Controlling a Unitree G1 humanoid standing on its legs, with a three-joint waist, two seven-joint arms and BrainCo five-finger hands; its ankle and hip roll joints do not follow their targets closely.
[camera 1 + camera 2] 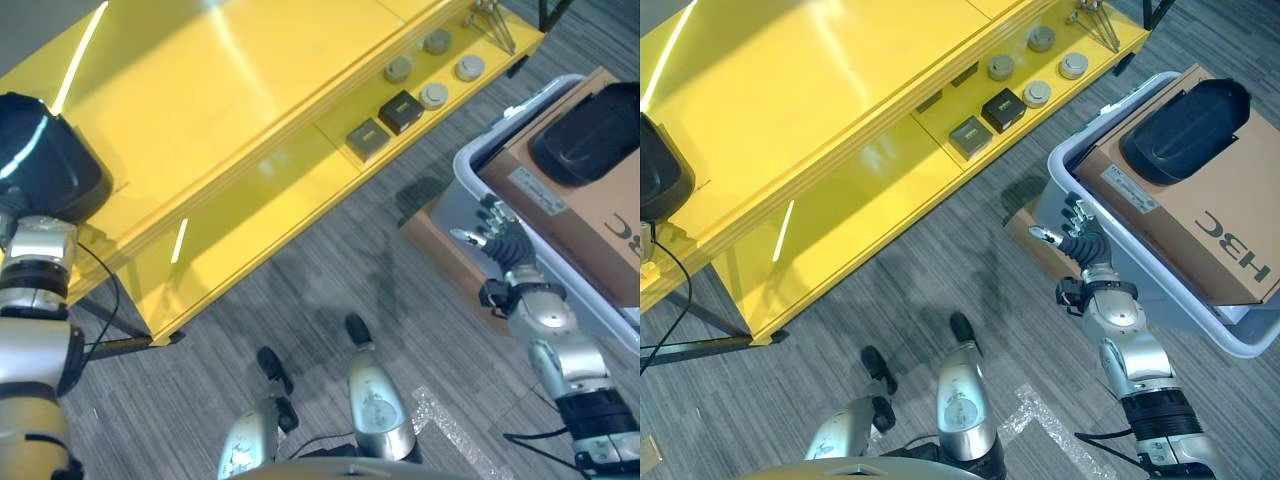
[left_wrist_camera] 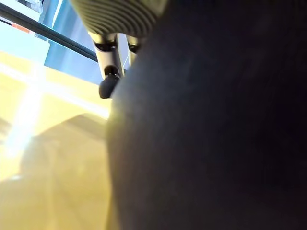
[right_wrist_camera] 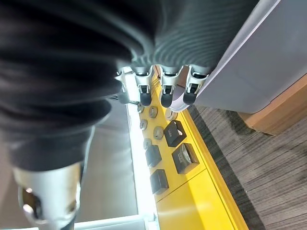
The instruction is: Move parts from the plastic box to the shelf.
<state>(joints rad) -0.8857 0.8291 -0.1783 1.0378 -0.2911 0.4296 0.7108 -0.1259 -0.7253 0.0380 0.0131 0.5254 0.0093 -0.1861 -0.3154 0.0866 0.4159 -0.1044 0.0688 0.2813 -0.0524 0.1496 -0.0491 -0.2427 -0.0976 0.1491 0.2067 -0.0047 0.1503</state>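
On the lower level of the yellow shelf (image 1: 250, 200) you already have two dark square parts (image 1: 367, 138) and several grey round parts (image 1: 434, 95) lying in a loose group near its far end, so some of the moving looks done. Your right robot hand (image 1: 1077, 232) hangs just beside the outer wall of the grey plastic box (image 1: 1065, 160), fingers loosely spread and holding nothing. Inside the box you see a brown carton (image 1: 1200, 215) with a large black part (image 1: 1185, 130) lying on top; that one looks to be left to carry over.

Your left robot hand (image 2: 109, 62) is up at the shelf's near end, against a big black rounded part (image 1: 45, 165) on the top board. The head views hide its fingers behind that part, and its wrist view gives you just a couple of straight fingers beside the dark bulk, so you cannot tell whether it grips. The right wrist view adds a third and a fourth dark square part (image 3: 158, 181) on the shelf.
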